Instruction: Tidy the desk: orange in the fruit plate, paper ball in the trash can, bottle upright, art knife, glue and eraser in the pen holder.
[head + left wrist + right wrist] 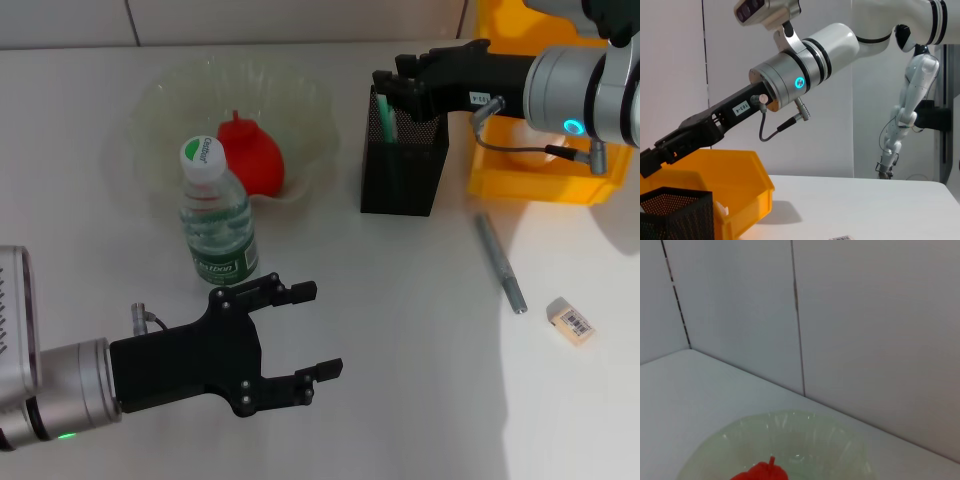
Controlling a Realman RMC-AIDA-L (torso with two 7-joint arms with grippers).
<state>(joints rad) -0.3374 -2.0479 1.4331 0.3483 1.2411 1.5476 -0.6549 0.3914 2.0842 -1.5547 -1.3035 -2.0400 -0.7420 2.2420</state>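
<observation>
My right gripper (388, 92) holds a green stick, its lower end inside the black mesh pen holder (403, 165). In the left wrist view that gripper (649, 161) sits just above the holder (675, 212). The grey art knife (500, 263) and the eraser (571, 321) lie on the table to the right of the holder. The bottle (215, 215) stands upright. A red fruit (255, 155) lies in the clear fruit plate (150, 110). My left gripper (312, 332) is open and empty, low, in front of the bottle.
A yellow bin (530, 185) stands behind the pen holder at the right, under my right arm; it also shows in the left wrist view (735, 190). The right wrist view shows the plate (805, 435), the fruit (760, 474) and the wall.
</observation>
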